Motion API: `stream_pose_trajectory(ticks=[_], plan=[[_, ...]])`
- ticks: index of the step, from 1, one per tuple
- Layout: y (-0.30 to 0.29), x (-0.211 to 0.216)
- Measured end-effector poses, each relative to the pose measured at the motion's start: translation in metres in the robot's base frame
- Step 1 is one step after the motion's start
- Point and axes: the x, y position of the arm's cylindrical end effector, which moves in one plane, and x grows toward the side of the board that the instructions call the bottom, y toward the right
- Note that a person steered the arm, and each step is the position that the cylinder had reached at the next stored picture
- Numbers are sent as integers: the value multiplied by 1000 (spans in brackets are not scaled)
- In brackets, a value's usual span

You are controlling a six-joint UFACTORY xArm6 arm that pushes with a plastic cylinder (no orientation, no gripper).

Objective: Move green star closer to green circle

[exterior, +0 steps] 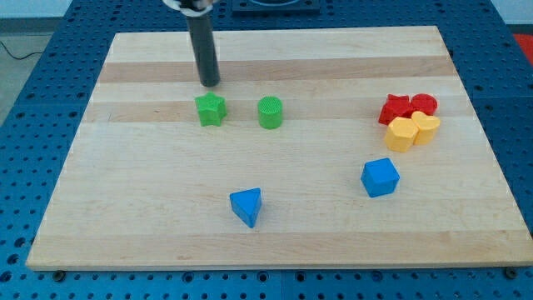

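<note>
Your counter (275,208), pale wood, is carrying: green star (211,109) near green circle (270,112); red star (396,108), red block (423,104), two yellow blocks (402,133) (425,127) clustering, touching; blue cube (380,177); blue triangle (247,206). My tip (209,83) is moving just behind the star.

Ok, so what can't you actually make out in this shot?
- Arm above my tip: cut off by the view's top edge; only the rod shows.
- Whether my tip touches the green star: a thin gap seems to show toward the view's top, but one view can't settle it.
- The two red blocks and two yellow blocks: packed together, shapes unclear.
- Far faces of the green circle: hidden by the block itself.
</note>
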Motion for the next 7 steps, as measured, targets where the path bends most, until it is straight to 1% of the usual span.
stream_pose_trajectory(ticks=[1,2,3,4,5,6,7], plan=[[-41,18],[-34,46],[4,61],[52,65],[52,65],[1,67],[-27,96]])
